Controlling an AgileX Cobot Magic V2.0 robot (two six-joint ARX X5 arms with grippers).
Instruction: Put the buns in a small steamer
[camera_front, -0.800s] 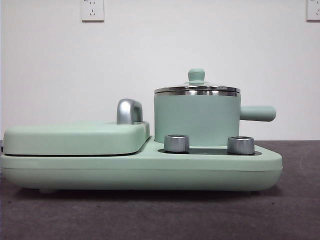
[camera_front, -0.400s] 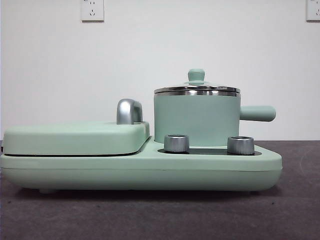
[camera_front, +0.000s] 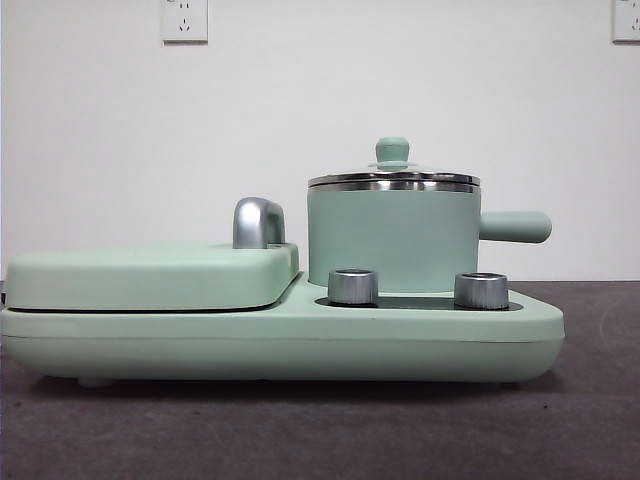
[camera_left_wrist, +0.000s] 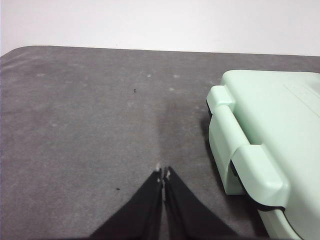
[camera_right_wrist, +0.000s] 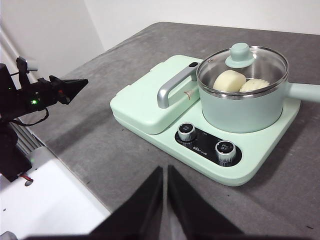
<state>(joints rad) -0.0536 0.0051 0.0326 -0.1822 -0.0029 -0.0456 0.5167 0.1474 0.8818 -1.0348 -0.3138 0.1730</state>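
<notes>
Only left hand has moved since earlier. Buns (camera_right_wrist: 230, 80) sit inside steamer (camera_right_wrist: 243, 107) under lid (camera_right_wrist: 241, 62). Left hand (camera_left_wrist: 163, 174) and right hand (camera_right_wrist: 164, 172) well apart, clear above desk (camera_right_wrist: 100, 135). Task looks complete.

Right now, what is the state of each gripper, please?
Left gripper: closed, holding nothing, over the bare table.
Right gripper: closed, holding nothing, back from the small steamer.

Front low and level, wrists overhead
</notes>
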